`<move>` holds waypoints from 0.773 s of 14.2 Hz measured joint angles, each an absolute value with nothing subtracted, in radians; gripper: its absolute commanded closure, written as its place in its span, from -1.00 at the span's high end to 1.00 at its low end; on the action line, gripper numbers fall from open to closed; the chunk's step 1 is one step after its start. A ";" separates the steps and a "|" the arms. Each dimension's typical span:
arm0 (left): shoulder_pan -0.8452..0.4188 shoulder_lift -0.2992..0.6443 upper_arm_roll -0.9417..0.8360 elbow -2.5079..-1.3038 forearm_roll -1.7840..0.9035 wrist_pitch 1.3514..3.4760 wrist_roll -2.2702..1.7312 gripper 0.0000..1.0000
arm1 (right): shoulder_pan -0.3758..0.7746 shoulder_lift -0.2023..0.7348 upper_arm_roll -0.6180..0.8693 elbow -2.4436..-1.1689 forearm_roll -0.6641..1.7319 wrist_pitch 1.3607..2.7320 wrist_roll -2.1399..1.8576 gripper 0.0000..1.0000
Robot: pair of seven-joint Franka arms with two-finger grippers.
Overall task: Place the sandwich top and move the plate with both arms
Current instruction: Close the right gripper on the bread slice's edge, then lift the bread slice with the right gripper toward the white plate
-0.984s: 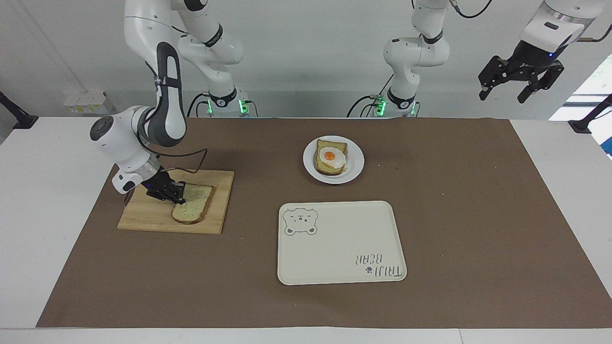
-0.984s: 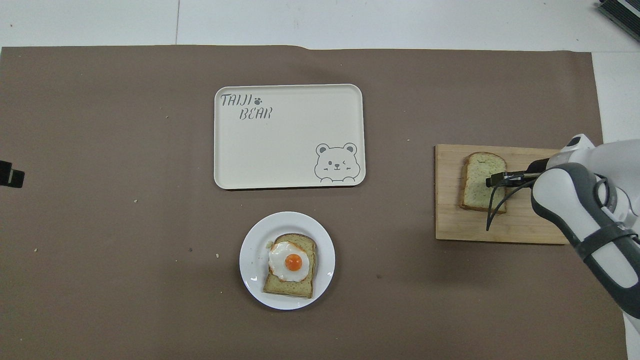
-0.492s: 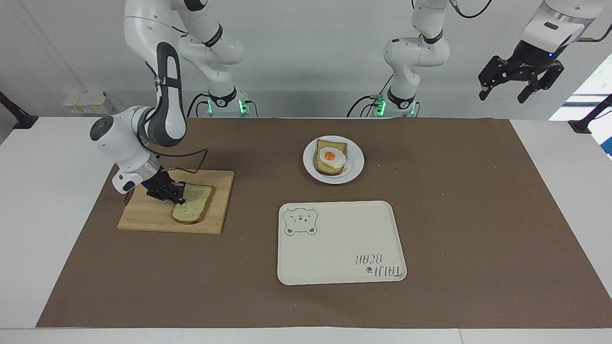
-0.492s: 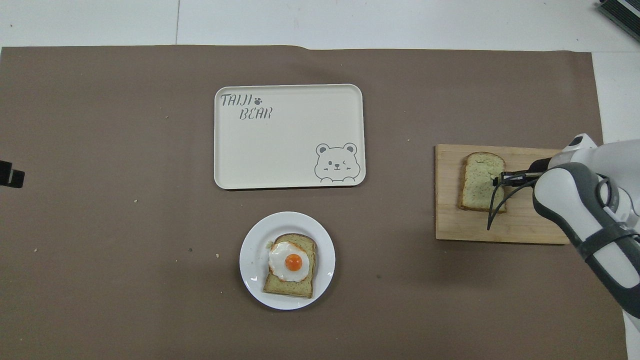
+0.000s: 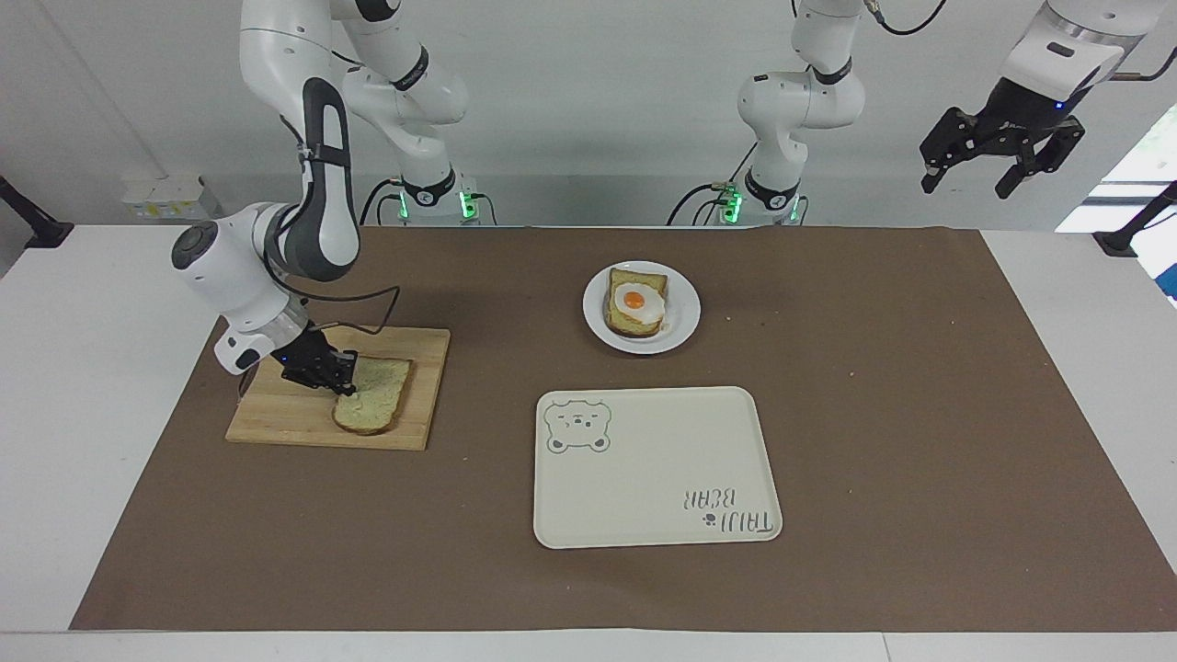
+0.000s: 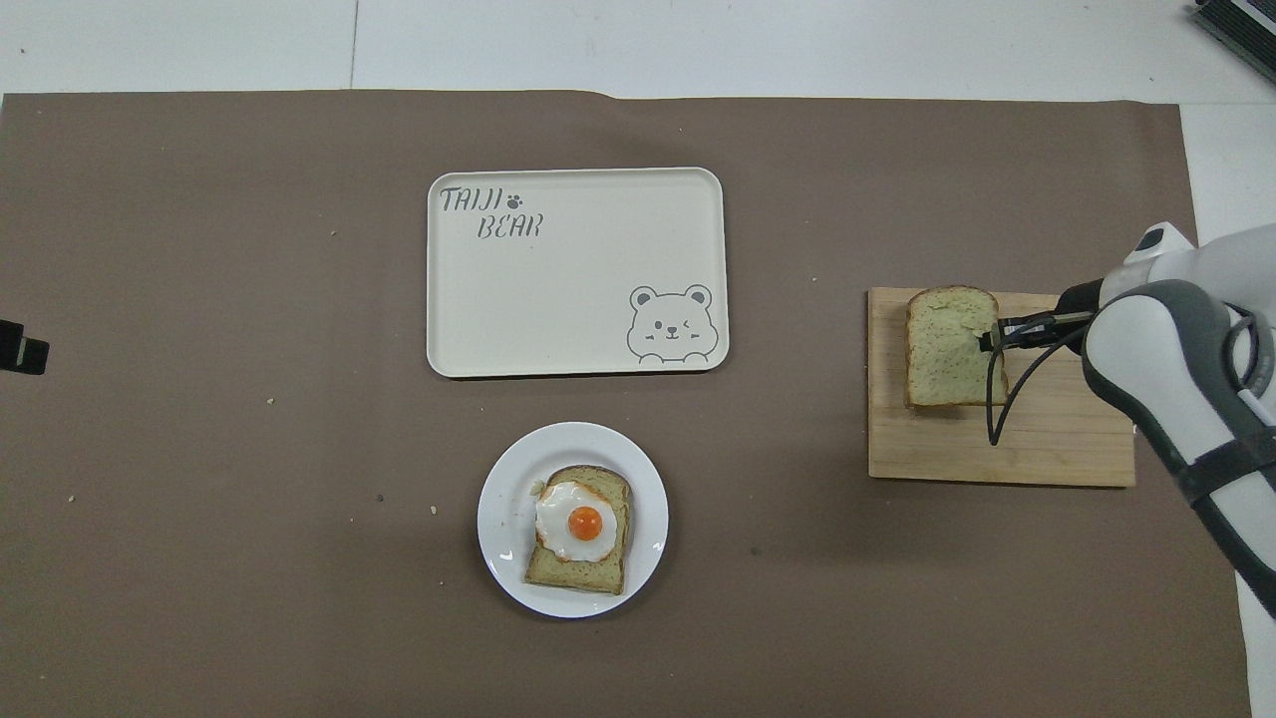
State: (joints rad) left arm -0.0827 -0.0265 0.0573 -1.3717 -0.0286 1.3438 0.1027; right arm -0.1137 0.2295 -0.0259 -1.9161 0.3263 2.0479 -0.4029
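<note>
The sandwich top (image 5: 379,406) (image 6: 942,349), a pale speckled slice with a brown crust, is just above the wooden cutting board (image 5: 276,416) (image 6: 1047,449) at the right arm's end of the table. My right gripper (image 5: 342,379) (image 6: 987,341) is shut on the slice's edge. The white plate (image 5: 686,317) (image 6: 498,543) sits near the table's middle, nearer to the robots than the tray, and carries a bread slice with a fried egg (image 5: 634,301) (image 6: 583,521). My left gripper (image 5: 965,179) (image 6: 20,349) waits open, high over the left arm's end of the table.
A cream rectangular tray (image 5: 657,469) (image 6: 578,299) with a bear drawing and lettering lies farther from the robots than the plate. A brown mat (image 5: 919,414) covers the table, with a few crumbs on it.
My right gripper has risen slightly with the sandwich top, which has come up off the cutting board. The left arm has not moved.
</note>
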 measured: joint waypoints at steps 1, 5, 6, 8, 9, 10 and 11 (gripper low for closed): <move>-0.083 -0.026 0.057 -1.372 -0.029 1.344 0.103 1.00 | -0.112 0.226 -0.026 -1.884 0.326 1.997 -0.403 -1.00; -0.083 -0.027 0.057 -1.372 -0.029 1.344 0.103 1.00 | -0.095 0.170 -0.018 -1.828 0.328 1.823 -0.403 -1.00; -0.083 -0.027 0.057 -1.372 -0.029 1.344 0.103 1.00 | -0.087 0.153 -0.017 -1.827 0.329 1.790 -0.403 -1.00; -0.083 -0.027 0.057 -1.372 -0.029 1.344 0.103 1.00 | -0.056 0.131 -0.015 -1.828 0.337 1.742 -0.399 -1.00; -0.083 -0.027 0.057 -1.372 -0.029 1.344 0.103 1.00 | -0.030 0.128 -0.014 -1.828 0.339 1.736 -0.379 -1.00; -0.083 -0.027 0.057 -1.372 -0.029 1.344 0.103 1.00 | 0.004 0.128 -0.012 -1.829 0.340 1.735 -0.340 -1.00; -0.083 -0.027 0.057 -1.372 -0.029 1.344 0.103 1.00 | 0.050 0.128 -0.011 -1.831 0.340 1.740 -0.285 -1.00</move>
